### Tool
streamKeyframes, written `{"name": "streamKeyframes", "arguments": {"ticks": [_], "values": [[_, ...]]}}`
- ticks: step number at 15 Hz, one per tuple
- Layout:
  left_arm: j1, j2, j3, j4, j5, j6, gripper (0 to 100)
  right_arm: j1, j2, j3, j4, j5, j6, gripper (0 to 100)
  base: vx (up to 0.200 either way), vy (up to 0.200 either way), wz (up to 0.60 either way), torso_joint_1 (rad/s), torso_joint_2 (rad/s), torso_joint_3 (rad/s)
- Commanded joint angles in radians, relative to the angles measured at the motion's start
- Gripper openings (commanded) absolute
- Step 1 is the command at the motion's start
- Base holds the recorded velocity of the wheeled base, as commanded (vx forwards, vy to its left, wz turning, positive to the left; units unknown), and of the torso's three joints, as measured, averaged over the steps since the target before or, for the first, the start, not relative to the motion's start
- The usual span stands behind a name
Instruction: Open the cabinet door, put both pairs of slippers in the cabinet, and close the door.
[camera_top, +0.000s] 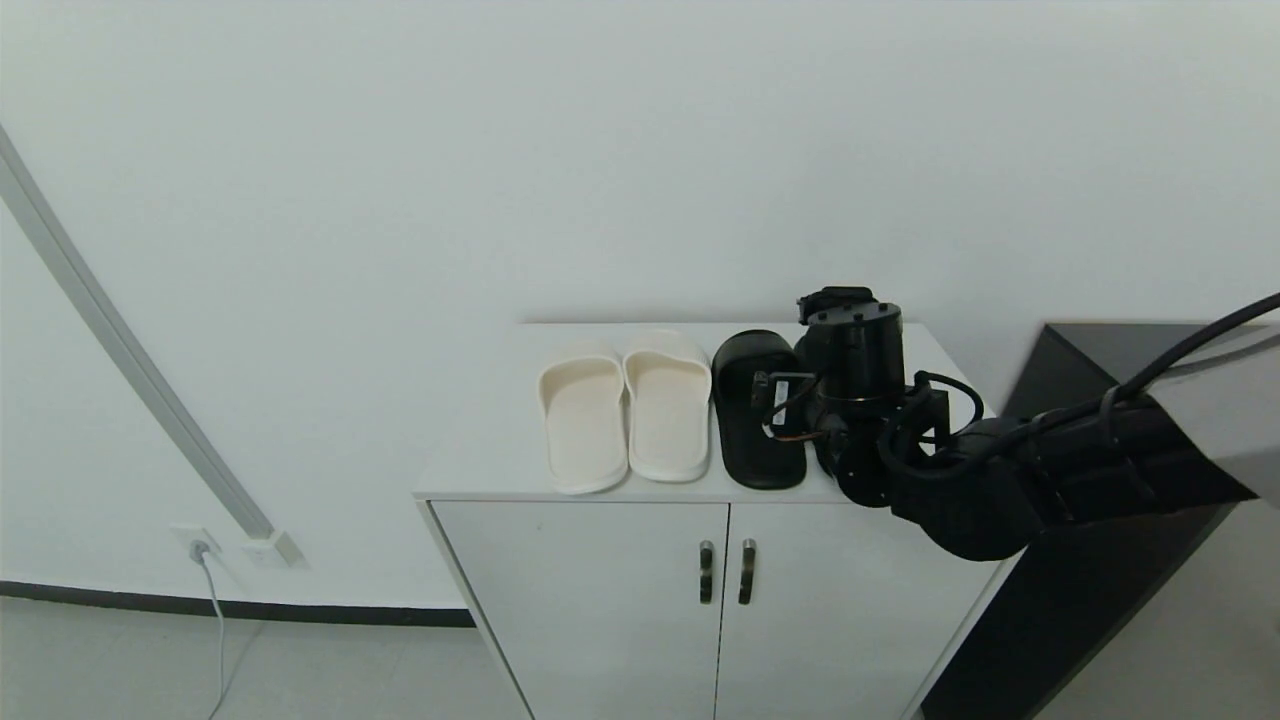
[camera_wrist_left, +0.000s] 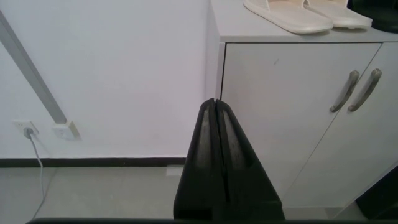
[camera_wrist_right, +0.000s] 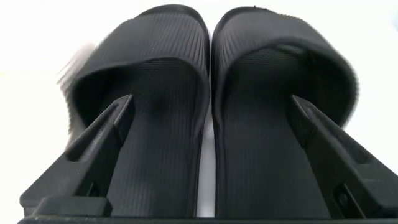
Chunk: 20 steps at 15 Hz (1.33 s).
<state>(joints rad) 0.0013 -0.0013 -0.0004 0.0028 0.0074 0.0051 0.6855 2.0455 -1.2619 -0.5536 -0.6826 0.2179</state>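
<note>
In the head view, the cabinet (camera_top: 470, 478) stands against the wall with both doors (camera_top: 590, 600) shut and the two handles (camera_top: 726, 571) side by side at the middle, so its inside is hidden and nothing can yet go in. Both pairs lie on its top, toes to the wall: the white slippers (camera_top: 625, 420) to the left, the black slippers (camera_top: 757, 420) just beside them, partly behind the right arm (camera_top: 1000, 480), which hangs over them. In the left wrist view, the left gripper (camera_wrist_left: 215, 109) is low beside the cabinet's left side, fingers pressed together on nothing, probably parked out of the way or waiting for a handle. In the right wrist view, the right gripper (camera_wrist_right: 211, 143) is spread wide above the black pair, one finger over each footbed. That spacing suggests it means to take both slippers in one squeeze, although the door is not yet open.
</note>
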Motion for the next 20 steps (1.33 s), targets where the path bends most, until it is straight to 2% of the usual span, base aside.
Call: {"name": "streamKeyframes", "arguments": {"ticks": [1, 8, 14, 15, 20], "values": [[0.000, 0.001, 0.000, 0.000, 0.000, -0.001, 0, -0.017, 0.048, -0.044, 0.000, 0.003, 0.000, 100, 0.000, 0.000, 0.00, 0.000, 0.00, 0.000], [0.000, 0.001, -0.001, 0.000, 0.000, -0.010, 0, -0.072, 0.137, -0.172, 0.003, 0.011, -0.037, 100, 0.000, 0.000, 0.00, 0.000, 0.00, 0.000], [0.000, 0.001, -0.001, 0.000, 0.000, -0.011, 0, -0.087, 0.162, -0.202, 0.001, 0.026, -0.051, 100, 0.000, 0.000, 0.00, 0.000, 0.00, 0.000], [0.000, 0.001, -0.001, 0.000, 0.000, -0.011, 0, -0.087, 0.168, -0.208, 0.001, 0.026, -0.051, 0, 0.000, 0.000, 0.00, 0.000, 0.00, 0.000], [0.000, 0.001, -0.001, 0.000, 0.000, -0.010, 0, -0.086, 0.182, -0.234, -0.002, 0.024, -0.068, 0, 0.000, 0.000, 0.00, 0.000, 0.00, 0.000]]}}
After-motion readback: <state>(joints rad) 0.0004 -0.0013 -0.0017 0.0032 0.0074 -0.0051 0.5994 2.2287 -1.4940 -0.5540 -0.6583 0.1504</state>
